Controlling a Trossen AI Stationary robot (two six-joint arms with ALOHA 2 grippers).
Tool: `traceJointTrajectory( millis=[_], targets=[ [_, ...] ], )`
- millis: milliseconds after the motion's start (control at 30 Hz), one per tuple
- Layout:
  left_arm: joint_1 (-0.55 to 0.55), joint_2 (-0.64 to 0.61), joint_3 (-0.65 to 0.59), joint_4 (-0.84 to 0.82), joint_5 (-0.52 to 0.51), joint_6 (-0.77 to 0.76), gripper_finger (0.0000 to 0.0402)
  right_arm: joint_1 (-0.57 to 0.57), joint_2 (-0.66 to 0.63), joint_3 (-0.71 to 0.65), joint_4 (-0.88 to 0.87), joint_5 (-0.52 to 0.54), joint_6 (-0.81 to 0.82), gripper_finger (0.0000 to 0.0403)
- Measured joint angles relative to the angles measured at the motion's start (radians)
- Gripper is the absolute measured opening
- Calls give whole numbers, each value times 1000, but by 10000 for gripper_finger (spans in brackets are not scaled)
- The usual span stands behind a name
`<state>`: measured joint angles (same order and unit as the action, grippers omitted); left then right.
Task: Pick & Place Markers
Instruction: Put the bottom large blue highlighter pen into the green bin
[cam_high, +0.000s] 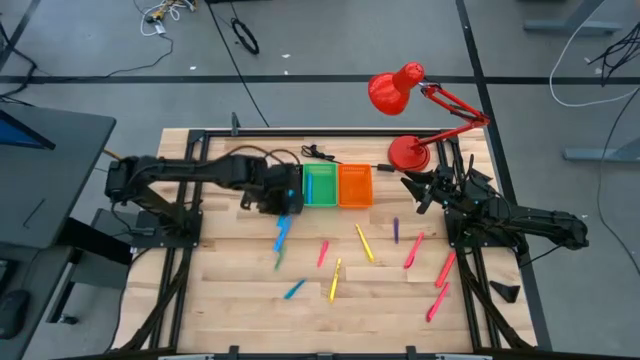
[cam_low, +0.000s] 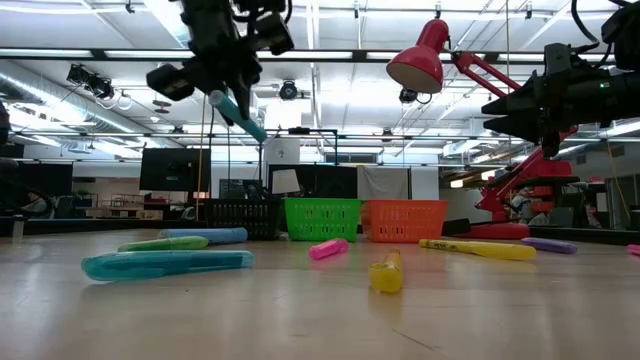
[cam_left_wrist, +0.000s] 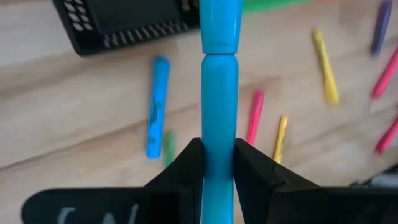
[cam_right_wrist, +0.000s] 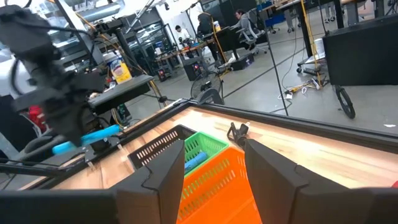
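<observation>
Wooden tabletop (cam_high: 230, 290): left gripper (cam_left_wrist: 219, 163) clamps a blue marker (cam_left_wrist: 219, 93) aloft at nine o'clock of the green bin (cam_high: 320, 185), seemingly near the black bin (cam_left_wrist: 124, 25). Centre it before releasing; right gripper (cam_right_wrist: 208, 163) waits open.

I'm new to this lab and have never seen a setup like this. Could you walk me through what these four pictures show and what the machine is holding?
It is one robot with two dark arms at a wooden table. One picture looks straight down, one looks level across the tabletop, and the other two come from cameras on each arm's wrist. The left gripper is shut on a blue marker and holds it in the air close to the black bin. Beside that bin stand a green bin, with something blue inside, and an orange bin. The right gripper is open, holds nothing and waits above the table near the red lamp. Loose markers in blue, green, pink, yellow and purple lie scattered on the wood.
</observation>
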<state>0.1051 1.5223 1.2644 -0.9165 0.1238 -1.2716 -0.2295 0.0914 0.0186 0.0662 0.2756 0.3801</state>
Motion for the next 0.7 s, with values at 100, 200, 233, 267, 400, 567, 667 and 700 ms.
traceJointTrajectory(
  millis=[100, 200, 233, 267, 400, 567, 667, 700],
  targets=[
    [54, 0, 0, 0, 0, -2, 69, 0, 0, 0, 0, 0, 0, 170],
    [107, 0, 0, 2, 0, -2, 69, 0, 0, 0, 0, 0, 0, 170],
    [124, 0, 0, 4, 0, -1, 69, 0, 0, 0, 0, 0, 0, 170],
    [141, 0, 0, 6, 0, 0, 69, 0, 0, 0, 0, 0, 0, 170],
    [202, 0, 0, 6, -14, 25, 69, 0, 0, 0, 0, 0, 0, 170],
    [254, 3, 0, 11, -45, 33, 69, 0, 0, 0, 0, 0, 0, 170],
    [260, 23, 0, 49, -54, 29, 69, 0, 0, 0, 0, 0, 0, 170],
    [259, 31, 0, 69, -53, 27, 69, 0, 0, 0, 0, 0, 0, 170]
  ],
)
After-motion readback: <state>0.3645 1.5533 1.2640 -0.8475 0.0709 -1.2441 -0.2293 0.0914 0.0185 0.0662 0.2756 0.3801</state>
